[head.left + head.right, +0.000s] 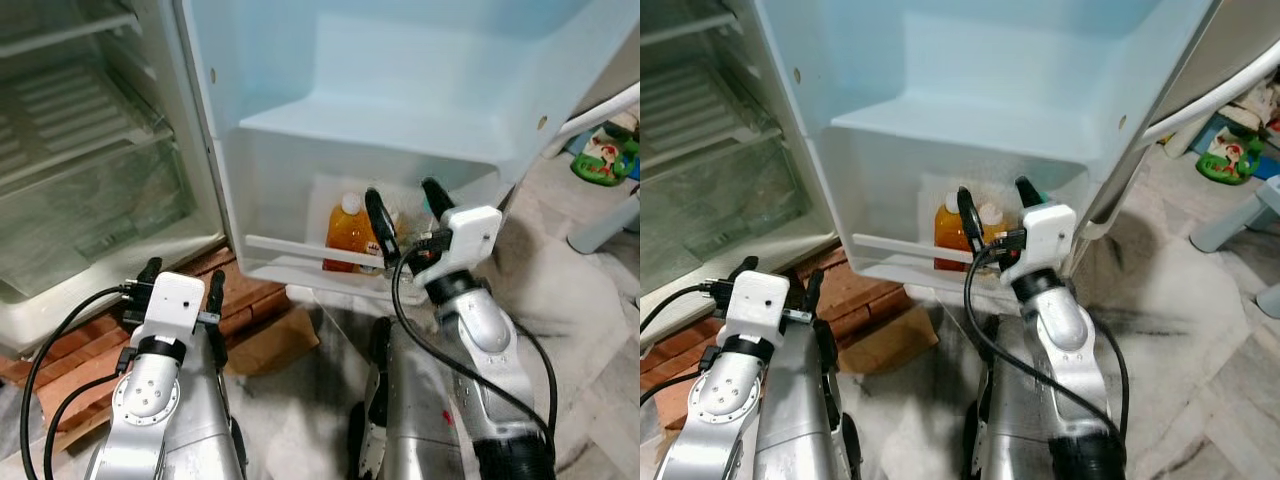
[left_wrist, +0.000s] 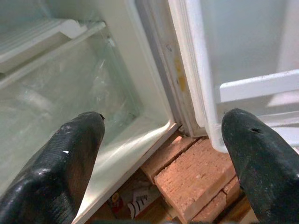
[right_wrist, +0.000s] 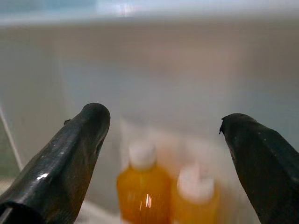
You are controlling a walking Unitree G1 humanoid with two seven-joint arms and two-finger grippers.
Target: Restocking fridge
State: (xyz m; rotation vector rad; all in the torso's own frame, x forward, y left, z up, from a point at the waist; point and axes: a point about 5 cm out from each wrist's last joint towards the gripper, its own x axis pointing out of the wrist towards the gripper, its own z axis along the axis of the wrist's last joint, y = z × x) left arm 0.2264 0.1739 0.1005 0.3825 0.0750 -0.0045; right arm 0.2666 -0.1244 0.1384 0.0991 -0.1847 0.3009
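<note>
- Marbled floor (image 1: 590, 330) runs beneath an open fridge (image 1: 90, 180), whose cabinet rests on red bricks (image 1: 250, 290).
- Fridge door (image 1: 400, 90) stands swung wide; its lowest door shelf (image 1: 300, 250) has a white rail along the front edge.
- Two orange juice bottles (image 3: 142, 186) with white caps stand side by side near the shelf's middle.
- Right gripper (image 1: 405, 205) hovers just in front of them, jaws wide, empty.
- Left gripper (image 1: 182, 285) sits low near the bricks, jaws wide, empty.

Red bricks (image 1: 245, 295) lie on the marble floor (image 1: 590, 330); flattened cardboard (image 1: 270, 343) just beside them, a green toy (image 1: 603, 157) well apart.
</note>
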